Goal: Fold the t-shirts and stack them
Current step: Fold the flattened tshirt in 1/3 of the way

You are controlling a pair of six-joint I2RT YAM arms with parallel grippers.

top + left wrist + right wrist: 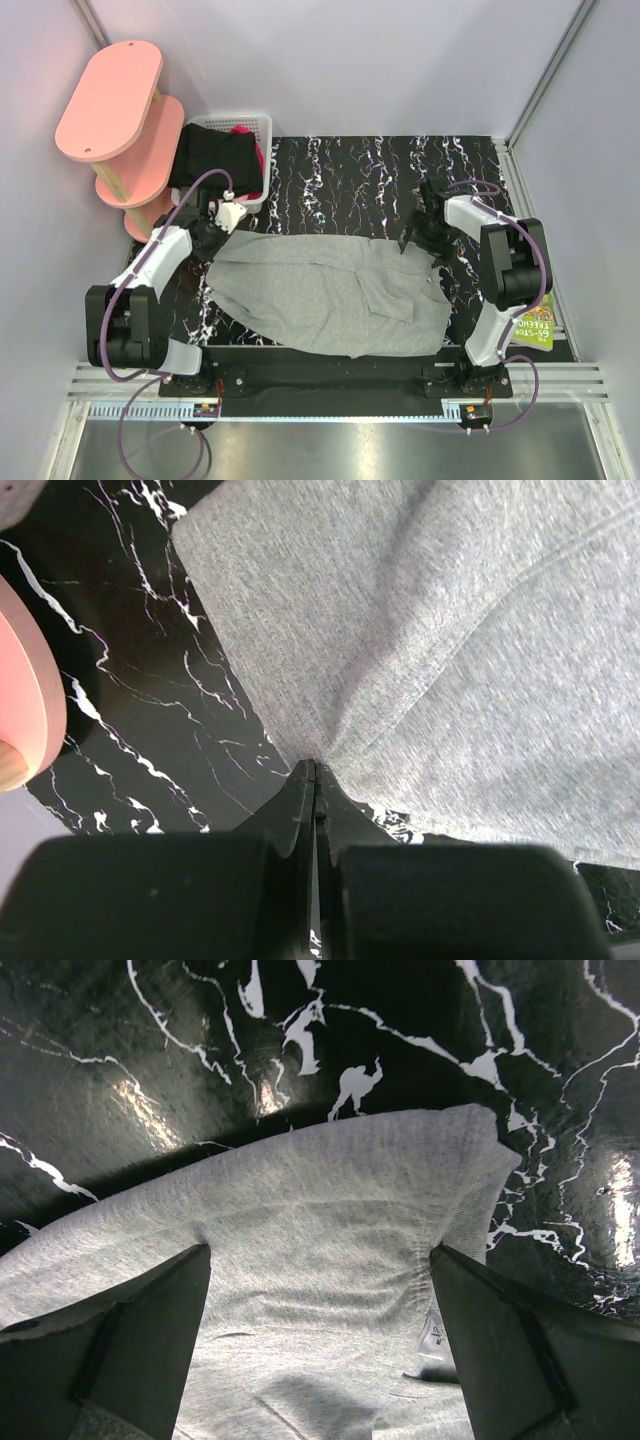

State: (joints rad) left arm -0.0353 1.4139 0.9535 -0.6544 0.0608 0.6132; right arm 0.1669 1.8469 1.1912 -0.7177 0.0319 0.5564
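Observation:
A light grey t-shirt (pixel 330 295) lies spread and wrinkled across the black marble table (pixel 350 180). My left gripper (pixel 215 240) is at the shirt's far left corner. In the left wrist view the gripper (pixel 315 770) is shut, and the shirt's edge (pixel 450 660) puckers into its tips. My right gripper (pixel 425 245) is over the shirt's far right end. In the right wrist view the gripper (pixel 320 1255) is open wide, with its fingers (pixel 160 1310) resting on the grey cloth (pixel 320 1200) beside a small label. A black garment (pixel 215 155) and a bit of magenta cloth (pixel 240 129) lie in the white basket (pixel 262 122).
A pink three-tier shelf (pixel 110 100) stands at the far left, and its edge shows in the left wrist view (pixel 25 690). A green printed item (pixel 535 325) lies by the right arm's base. Walls close in at the back and sides.

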